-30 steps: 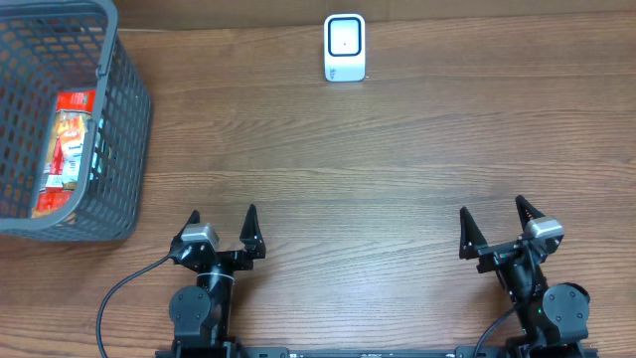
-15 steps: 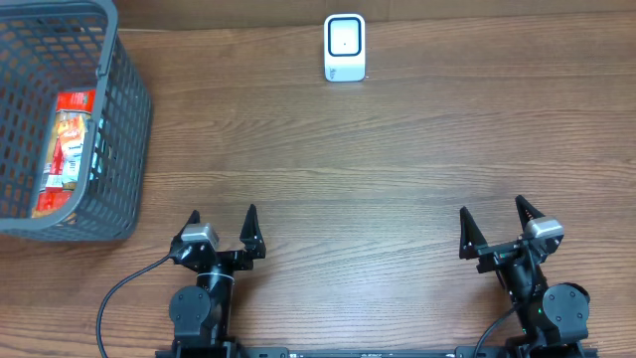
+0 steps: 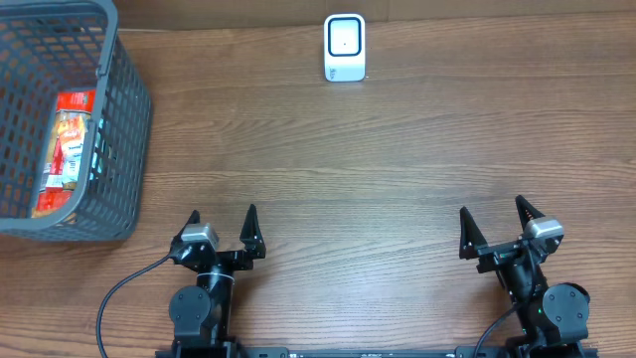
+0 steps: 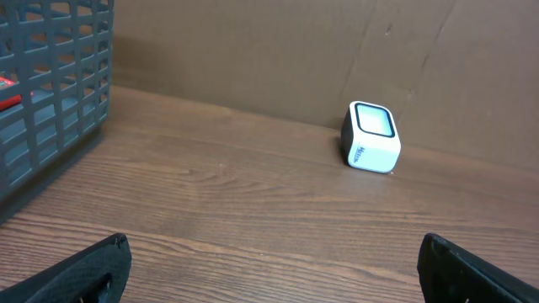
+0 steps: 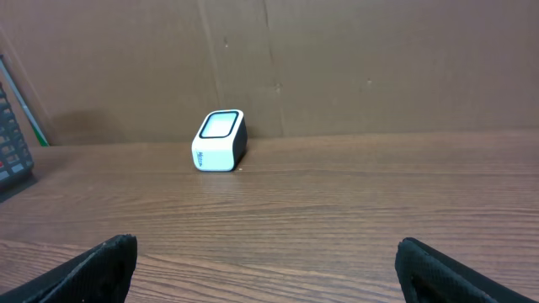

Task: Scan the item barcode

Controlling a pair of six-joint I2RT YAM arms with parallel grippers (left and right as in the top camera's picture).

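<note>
A red and orange packaged item [image 3: 68, 149] lies inside the grey mesh basket [image 3: 124, 119] at the far left. The small white barcode scanner [image 3: 345, 47] stands at the back middle of the table; it also shows in the left wrist view [image 4: 371, 137] and the right wrist view [image 5: 220, 140]. My left gripper [image 3: 221, 227] rests open at the near left, nothing between its fingers. At the near right my right gripper [image 3: 493, 223] is open too and holds nothing. Both are far from the item and the scanner.
The basket's wall [image 4: 50, 93] fills the left of the left wrist view. A brown cardboard wall [image 5: 337, 59] runs behind the wooden table [image 3: 397, 159]. A black cable [image 3: 119, 298] loops beside the left arm's base.
</note>
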